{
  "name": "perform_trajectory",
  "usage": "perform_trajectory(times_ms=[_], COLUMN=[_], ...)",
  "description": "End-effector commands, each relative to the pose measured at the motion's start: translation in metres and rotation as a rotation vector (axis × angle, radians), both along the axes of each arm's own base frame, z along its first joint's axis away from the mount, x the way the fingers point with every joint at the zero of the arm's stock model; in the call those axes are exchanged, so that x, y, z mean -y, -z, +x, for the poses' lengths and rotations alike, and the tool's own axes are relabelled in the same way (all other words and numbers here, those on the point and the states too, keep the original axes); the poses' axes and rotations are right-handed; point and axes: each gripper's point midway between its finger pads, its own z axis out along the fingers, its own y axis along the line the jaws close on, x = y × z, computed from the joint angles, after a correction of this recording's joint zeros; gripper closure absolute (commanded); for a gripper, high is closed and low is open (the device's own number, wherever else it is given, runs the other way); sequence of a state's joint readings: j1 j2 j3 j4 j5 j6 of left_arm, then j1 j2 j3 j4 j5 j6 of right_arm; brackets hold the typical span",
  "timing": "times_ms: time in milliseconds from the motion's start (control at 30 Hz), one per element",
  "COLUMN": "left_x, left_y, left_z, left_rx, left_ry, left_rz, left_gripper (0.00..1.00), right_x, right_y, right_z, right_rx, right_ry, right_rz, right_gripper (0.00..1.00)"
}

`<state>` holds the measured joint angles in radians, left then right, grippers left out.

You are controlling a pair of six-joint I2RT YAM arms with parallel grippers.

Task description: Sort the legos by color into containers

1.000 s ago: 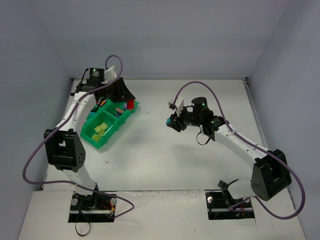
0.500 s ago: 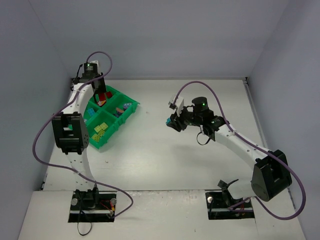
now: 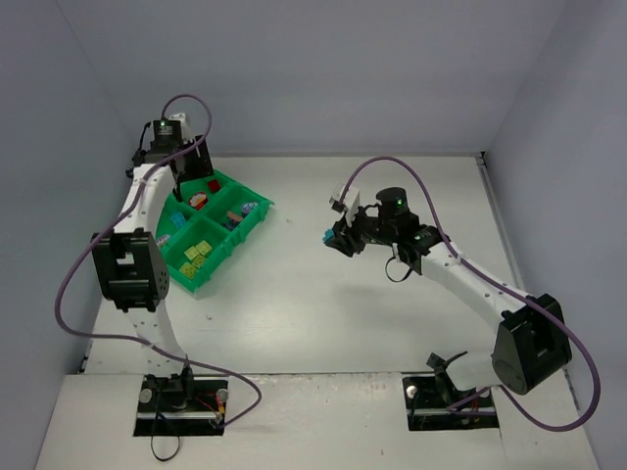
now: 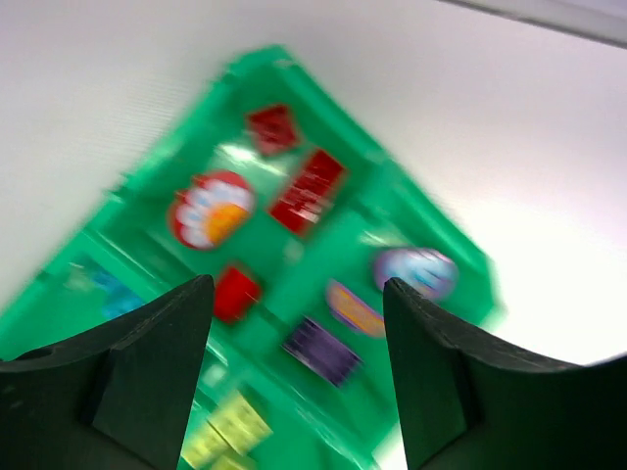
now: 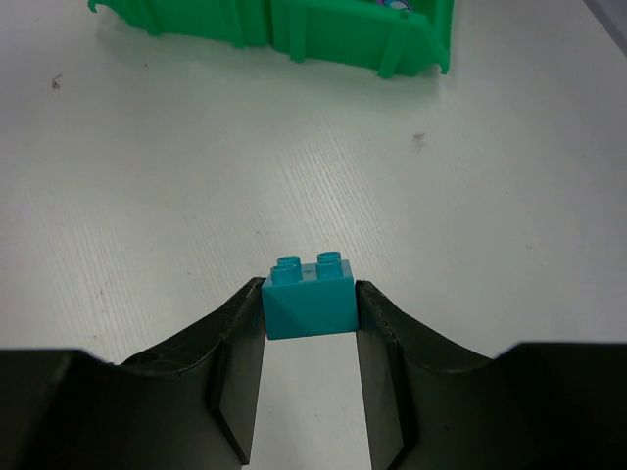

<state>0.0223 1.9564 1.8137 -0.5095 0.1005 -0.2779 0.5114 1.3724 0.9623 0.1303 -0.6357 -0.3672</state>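
The green tray (image 3: 257, 222) of containers lies at the table's left. Its far compartment holds red legos (image 3: 210, 184), with purple ones (image 3: 241, 211) to the right and yellow-green ones (image 3: 199, 252) at the front. My left gripper (image 3: 192, 172) hovers above the far compartment, open and empty. The blurred left wrist view shows the left gripper (image 4: 296, 289) over red legos (image 4: 307, 186), a purple brick (image 4: 321, 350) and yellow-green bricks (image 4: 235, 426). My right gripper (image 3: 333, 239) hangs mid-table, shut on a cyan brick (image 5: 309, 294) held above the bare surface.
The tray's near wall (image 5: 333, 34) shows at the top of the right wrist view, well ahead of the held brick. A round red, white and orange piece (image 4: 211, 208) lies among the red legos. White table stretches between tray and right arm.
My left arm swung from the tray's right side, carrying a red brick, to over the far compartment. Its jaws have opened and the brick is no longer in them. The right arm barely moved.
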Motion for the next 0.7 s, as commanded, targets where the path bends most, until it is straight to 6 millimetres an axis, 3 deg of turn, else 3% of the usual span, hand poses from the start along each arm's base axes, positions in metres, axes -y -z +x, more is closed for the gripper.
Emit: perform_trajectory(times_ms=[0, 100, 133, 167, 267, 300, 433, 667], left_x=[0.054, 0.118, 0.13, 0.158, 0.192, 0.211, 0.254, 0.291], left_y=[-0.092, -0.099, -0.1, -0.106, -0.106, -0.109, -0.113, -0.115], left_z=[-0.033, -0.076, -0.086, -0.102, -0.136, -0.152, -0.188, -0.213], left_rx=[0.168, 0.148, 0.136, 0.126, 0.079, 0.067, 0.016, -0.027], left_ry=[0.165, 0.353, 0.387, 0.493, 0.609, 0.671, 0.796, 0.902], left_rz=[-0.221, -0.395, -0.442, -0.502, -0.56, -0.576, -0.674, -0.742], left_gripper=[0.37, 0.37, 0.37, 0.37, 0.37, 0.37, 0.37, 0.37], right_x=[-0.015, -0.02, -0.021, -0.024, -0.028, -0.029, -0.035, -0.038], right_y=[-0.046, -0.053, -0.055, -0.057, -0.061, -0.061, -0.066, -0.068], right_z=[0.011, 0.01, 0.01, 0.008, 0.006, 0.006, 0.002, 0.001], right_rx=[0.111, 0.123, 0.124, 0.128, 0.134, 0.135, 0.14, 0.146], right_ry=[-0.048, -0.079, -0.085, -0.103, -0.124, -0.128, -0.156, -0.159], right_rz=[0.078, 0.091, 0.093, 0.1, 0.107, 0.109, 0.12, 0.118], right_gripper=[1.0, 1.0, 1.0, 1.0, 0.99, 0.99, 0.98, 0.98])
